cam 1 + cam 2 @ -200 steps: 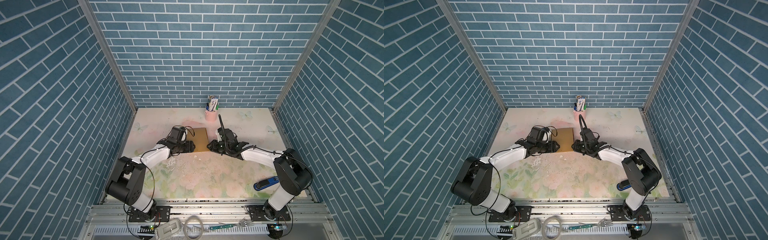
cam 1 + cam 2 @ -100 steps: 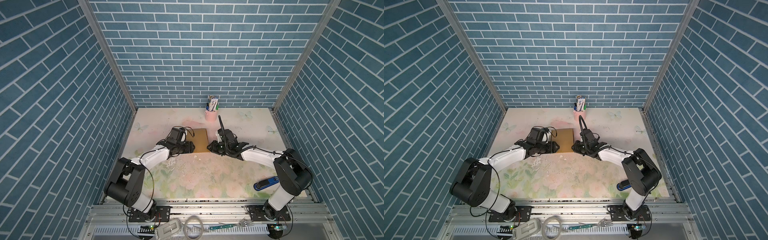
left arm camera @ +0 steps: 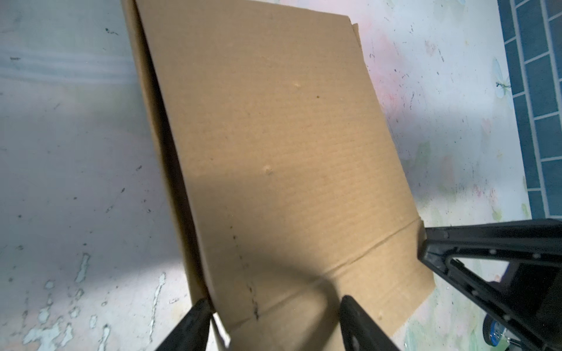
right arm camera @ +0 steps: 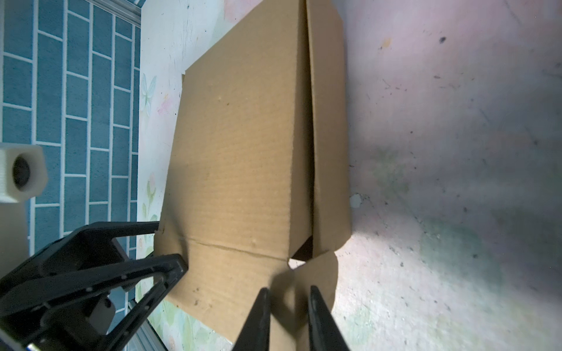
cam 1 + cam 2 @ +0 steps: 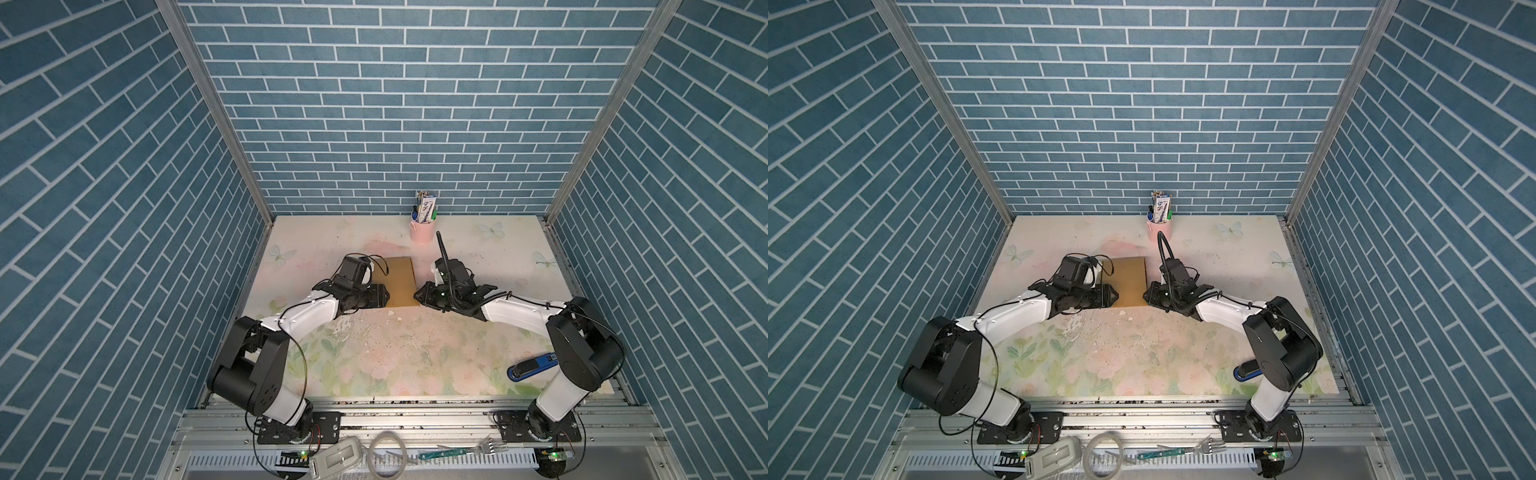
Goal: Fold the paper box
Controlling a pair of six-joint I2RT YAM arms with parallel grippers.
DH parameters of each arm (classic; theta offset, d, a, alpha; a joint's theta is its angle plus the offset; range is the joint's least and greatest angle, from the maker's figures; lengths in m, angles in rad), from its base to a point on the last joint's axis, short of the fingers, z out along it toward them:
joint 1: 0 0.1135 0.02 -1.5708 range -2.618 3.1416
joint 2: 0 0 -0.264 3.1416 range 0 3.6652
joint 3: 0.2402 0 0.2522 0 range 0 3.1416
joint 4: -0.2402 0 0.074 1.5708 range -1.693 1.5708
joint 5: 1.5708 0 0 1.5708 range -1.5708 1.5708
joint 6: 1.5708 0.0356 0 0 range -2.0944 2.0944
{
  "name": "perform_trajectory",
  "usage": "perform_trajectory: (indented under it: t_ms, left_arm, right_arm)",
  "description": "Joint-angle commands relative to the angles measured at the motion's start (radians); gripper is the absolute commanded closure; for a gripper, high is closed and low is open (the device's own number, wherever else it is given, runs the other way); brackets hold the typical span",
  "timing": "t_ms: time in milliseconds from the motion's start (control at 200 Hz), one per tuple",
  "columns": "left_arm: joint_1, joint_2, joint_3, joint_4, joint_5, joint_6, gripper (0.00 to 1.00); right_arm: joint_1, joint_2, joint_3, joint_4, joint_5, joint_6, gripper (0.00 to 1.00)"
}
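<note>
The paper box [image 5: 400, 281] lies on the counter [image 5: 415, 357] a little behind the middle, squarely between the two arms. In both top views it shows as a plain brown rectangle. In the wrist views its top panel stands slightly lifted along one long side, with a dark wedge of shadow under it; a crease crosses the panel near the end where both arms meet it, and a small rounded flap sticks out at a corner on that end.

The left gripper [image 5: 387, 296] is at the box's left edge near its front corner. Its jaws stand wide apart, open, and the cardboard corner shows between the fingers [image 3: 194, 325]; seen from the right wrist, both tips touch that edge.

The right gripper [image 5: 417, 296] is at the opposite edge. Its jaws are drawn close together with the corner flap between the fingers [image 4: 258, 316] — whether they actually pinch it I cannot tell.

A pink cup [image 5: 422, 232] full of pens stands by the back wall, well apart from the box; a blue stapler [image 5: 532, 366] lies near the right arm's base.
</note>
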Motion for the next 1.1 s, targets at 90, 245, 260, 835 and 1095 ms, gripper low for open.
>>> perform_trajectory:
  t_ms: [90,245,260,835,1095]
  left_arm:
    - [-0.037,-0.044,0.042,-0.105,-0.026,-0.007,0.32]
    - [-0.043,-0.058,0.037,-0.141,-0.046,-0.018,0.32]
    - [-0.043,-0.058,0.038,-0.146,-0.051,-0.018,0.32]
    - [-0.038,-0.098,0.024,-0.236,-0.134,-0.012,0.31]
    - [-0.001,-0.065,-0.022,-0.162,-0.111,-0.036,0.36]
  right_arm:
    - [0.006,-0.004,0.001,-0.004,-0.008,0.019,0.76]
    - [0.005,-0.004,-0.002,-0.006,-0.001,0.019,0.77]
    - [0.006,-0.004,-0.002,-0.005,0.0,0.019,0.77]
    - [0.005,-0.005,-0.011,0.0,-0.001,0.016,0.77]
    - [0.004,-0.004,-0.008,-0.006,-0.004,0.013,0.78]
